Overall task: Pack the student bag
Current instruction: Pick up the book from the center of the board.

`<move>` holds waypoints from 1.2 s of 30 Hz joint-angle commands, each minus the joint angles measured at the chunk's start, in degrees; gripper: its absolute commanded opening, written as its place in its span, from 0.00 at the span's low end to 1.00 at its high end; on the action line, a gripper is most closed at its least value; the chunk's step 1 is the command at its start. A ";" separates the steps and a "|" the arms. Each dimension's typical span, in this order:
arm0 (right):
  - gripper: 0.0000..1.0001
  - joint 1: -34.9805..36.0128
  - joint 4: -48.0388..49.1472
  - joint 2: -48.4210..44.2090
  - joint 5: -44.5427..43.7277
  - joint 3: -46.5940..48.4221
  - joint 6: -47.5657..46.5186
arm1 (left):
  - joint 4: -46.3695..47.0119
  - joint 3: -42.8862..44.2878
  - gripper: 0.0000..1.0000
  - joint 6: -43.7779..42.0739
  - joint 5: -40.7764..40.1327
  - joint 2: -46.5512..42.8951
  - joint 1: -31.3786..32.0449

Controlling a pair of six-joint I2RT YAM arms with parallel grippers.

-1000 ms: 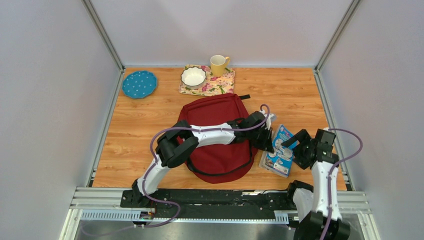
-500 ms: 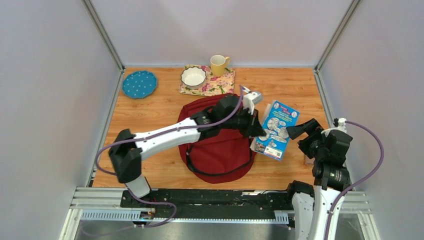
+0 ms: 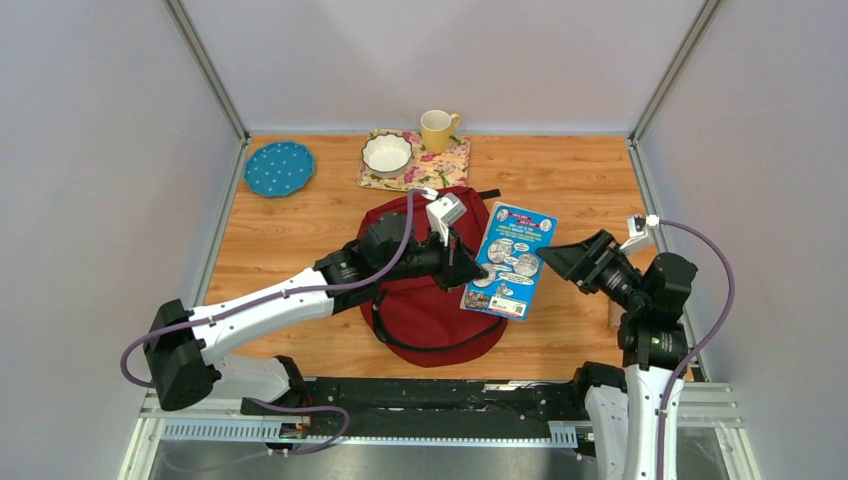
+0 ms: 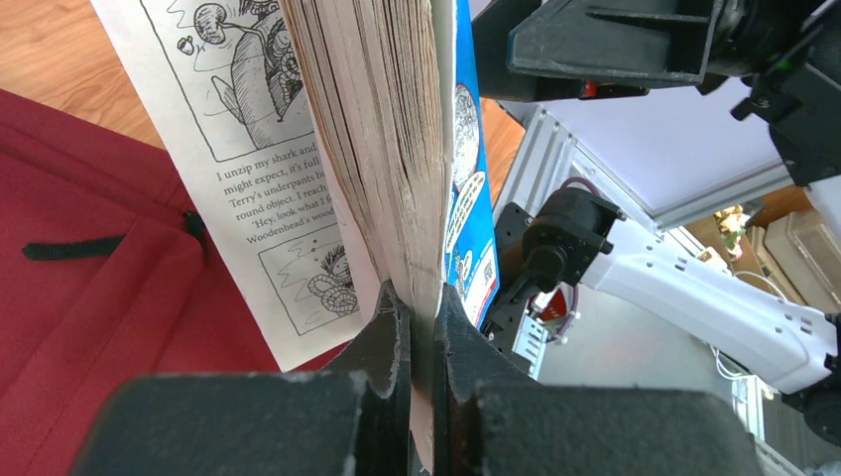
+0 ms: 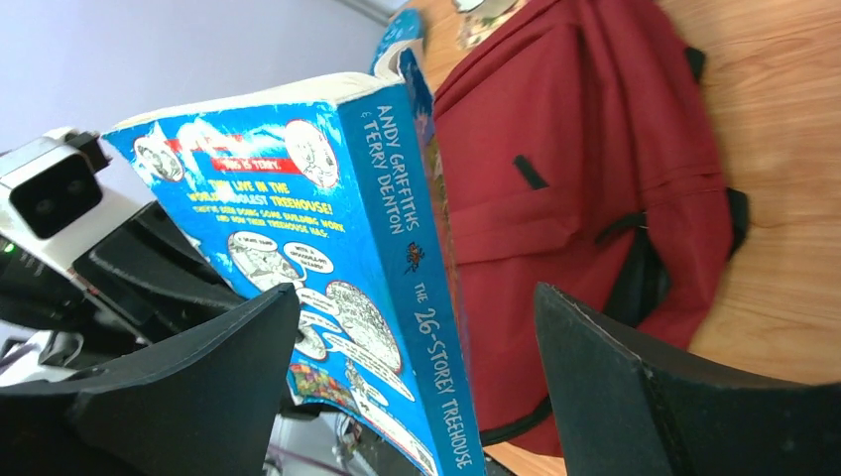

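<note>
1. The left gripper [image 3: 468,272] is pinching the book [image 3: 512,258] at its left edge, above the right side of the bag [image 3: 430,322].
2. The right gripper [image 3: 562,262] is hovering wide and empty, just right of the book.
3. The bag is lying mid-table; support the book's spine before lowering.

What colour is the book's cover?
The book has a bright blue cover, clearest in the right wrist view.

Wooden desk [image 3: 270,230], as I view it: student bag [image 3: 440,312] lies at centre, blue dotted plate [image 3: 279,168] far left, floral mat [image 3: 442,173] at back.
</note>
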State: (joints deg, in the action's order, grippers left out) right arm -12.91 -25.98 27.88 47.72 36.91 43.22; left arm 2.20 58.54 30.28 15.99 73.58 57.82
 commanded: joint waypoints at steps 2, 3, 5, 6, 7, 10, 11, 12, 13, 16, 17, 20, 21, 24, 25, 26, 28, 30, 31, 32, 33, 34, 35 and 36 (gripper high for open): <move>0.91 2.36 12.16 0.86 9.75 -2.18 4.41 | 12.12 -0.80 0.00 -0.31 3.16 -4.85 -0.17; 0.91 2.88 13.92 1.04 10.45 -2.88 5.46 | 12.74 -0.89 0.00 -0.14 3.87 -4.76 -0.17; 0.91 3.85 13.94 1.47 10.46 -3.07 5.65 | 15.46 -1.59 0.00 0.30 5.53 -4.50 -0.25; 0.91 4.11 14.02 1.56 10.11 -3.33 5.82 | 16.86 -2.29 0.00 0.83 6.33 -4.41 -0.17; 0.91 4.38 14.02 1.56 10.02 -3.42 5.99 | 19.14 -2.38 0.00 1.18 7.21 -4.15 -0.17; 0.89 4.56 16.73 1.39 10.89 -4.55 8.79 | 19.60 -1.33 0.00 1.80 9.59 -2.92 -0.25; 0.84 4.64 18.66 1.30 11.68 -5.08 10.29 | 19.69 -1.24 0.00 1.88 9.67 -2.57 -0.25; 0.81 4.82 22.34 1.13 12.65 -5.61 11.61 | 19.86 -1.33 0.00 1.89 9.76 -2.39 -0.25; 0.70 5.17 23.77 1.13 13.09 -6.57 13.97 | 20.56 -1.41 0.00 2.06 9.68 -2.30 -0.25; 0.43 6.22 28.08 1.65 14.68 -7.11 16.36 | 21.70 -1.94 0.00 2.59 9.33 -2.04 -0.17; 0.33 6.66 28.26 1.74 14.76 -7.02 16.37 | 21.88 -1.94 0.00 2.94 8.89 -1.78 -0.25; 0.11 7.54 28.96 1.92 14.50 -7.02 17.07 | 21.01 -2.12 0.29 2.94 6.88 -1.69 -0.34; 0.07 7.55 29.57 1.83 14.59 -7.02 17.33 | 20.40 -2.64 0.46 2.68 5.99 -1.95 -0.34; 0.00 7.72 33.16 1.39 15.11 -7.28 20.23 | 17.76 -5.53 0.72 1.36 0.46 -4.14 -0.34; 0.00 7.72 34.58 1.39 15.55 -7.37 21.45 | 18.02 -6.68 0.72 1.27 -1.21 -4.93 -0.34; 0.00 7.89 36.16 1.56 15.90 -7.46 22.51 | 18.89 -7.91 0.72 1.36 -4.18 -6.50 -0.34; 0.00 9.03 41.43 2.09 16.96 -7.64 25.94 | 21.69 -11.16 0.73 1.44 -6.14 -7.83 -0.34; 0.00 11.57 44.85 2.97 17.40 -7.03 27.26 | 22.24 -11.26 0.73 1.53 -5.80 -8.10 -0.87; 0.00 12.55 45.13 3.15 17.32 -6.67 27.09 | 22.24 -11.08 0.73 1.62 -5.45 -7.84 -1.04; 0.00 14.47 45.66 3.49 17.23 -6.41 27.00 | 22.59 -10.82 0.73 1.71 -4.92 -7.58 -1.22; 0.00 17.19 46.97 4.19 16.97 -6.32 27.00 | 23.37 -10.99 0.73 1.88 -4.48 -7.49 -1.39; 0.00 18.34 47.42 4.46 16.79 -6.06 26.65 | 26.42 -11.43 0.73 2.41 -3.60 -7.49 -1.66; 0.00 19.57 47.86 4.90 16.53 -6.14 26.56 | 29.41 -12.39 0.73 4.76 -1.77 -7.66 -2.10; 0.00 21.67 49.34 5.51 16.09 -6.32 26.48 | 32.84 -15.01 0.73 6.26 -0.97 -7.75 -2.97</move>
State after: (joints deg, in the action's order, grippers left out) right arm 3.29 13.69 32.36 62.57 28.84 67.05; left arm 21.45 46.72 33.12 13.19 67.20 56.69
